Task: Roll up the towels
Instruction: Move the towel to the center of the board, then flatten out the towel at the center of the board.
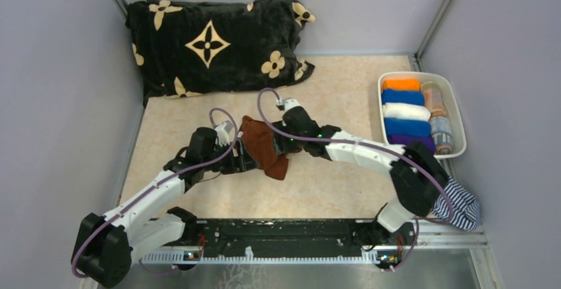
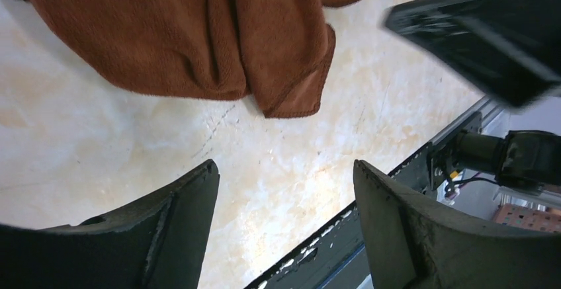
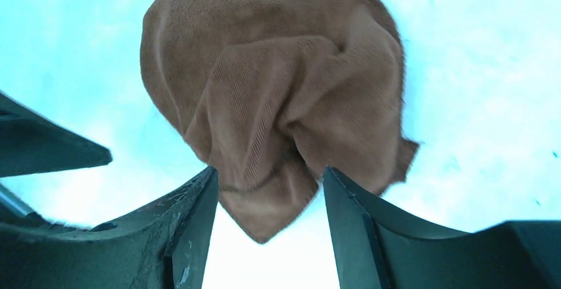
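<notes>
A plain brown towel (image 1: 262, 145) lies crumpled on the beige tabletop between my two grippers. In the left wrist view the brown towel (image 2: 198, 31) fills the top of the frame, ahead of my left gripper (image 2: 284, 165), which is open over bare tabletop with nothing between its fingers. From the top, the left gripper (image 1: 245, 159) sits at the towel's left edge and the right gripper (image 1: 282, 146) at its right edge. My right gripper (image 3: 270, 170) is open, and a loose corner of the brown towel (image 3: 278, 90) reaches in between its fingers, with gaps showing.
A white basket (image 1: 457, 97) at the right holds rolled towels: orange (image 1: 401, 84), blue (image 1: 402, 96), white (image 1: 405, 112), another blue and purple. A striped cloth (image 1: 461, 204) lies by the right arm's base. A black flowered blanket (image 1: 212, 44) fills the back left.
</notes>
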`<action>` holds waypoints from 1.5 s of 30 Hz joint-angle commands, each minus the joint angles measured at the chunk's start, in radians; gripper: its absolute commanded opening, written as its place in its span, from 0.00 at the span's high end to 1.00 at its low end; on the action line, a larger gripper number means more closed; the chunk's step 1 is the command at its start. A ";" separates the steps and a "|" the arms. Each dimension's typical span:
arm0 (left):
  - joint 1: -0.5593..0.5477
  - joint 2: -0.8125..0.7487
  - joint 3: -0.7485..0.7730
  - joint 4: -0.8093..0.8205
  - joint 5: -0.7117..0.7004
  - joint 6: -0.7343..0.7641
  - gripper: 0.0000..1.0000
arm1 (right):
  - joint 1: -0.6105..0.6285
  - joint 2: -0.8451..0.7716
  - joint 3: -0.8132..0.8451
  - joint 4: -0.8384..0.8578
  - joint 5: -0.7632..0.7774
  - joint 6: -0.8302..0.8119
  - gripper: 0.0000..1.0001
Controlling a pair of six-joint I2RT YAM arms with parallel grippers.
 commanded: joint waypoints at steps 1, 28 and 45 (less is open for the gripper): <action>-0.084 0.024 -0.037 0.071 -0.105 -0.073 0.21 | -0.017 -0.200 -0.166 0.112 0.031 0.059 0.41; -0.309 0.494 0.072 0.193 -0.331 -0.117 0.44 | -0.167 -0.113 -0.470 0.539 -0.036 0.405 0.47; -0.298 0.412 0.175 -0.034 -0.541 -0.031 1.00 | -0.194 -0.181 -0.355 0.411 -0.050 0.295 1.00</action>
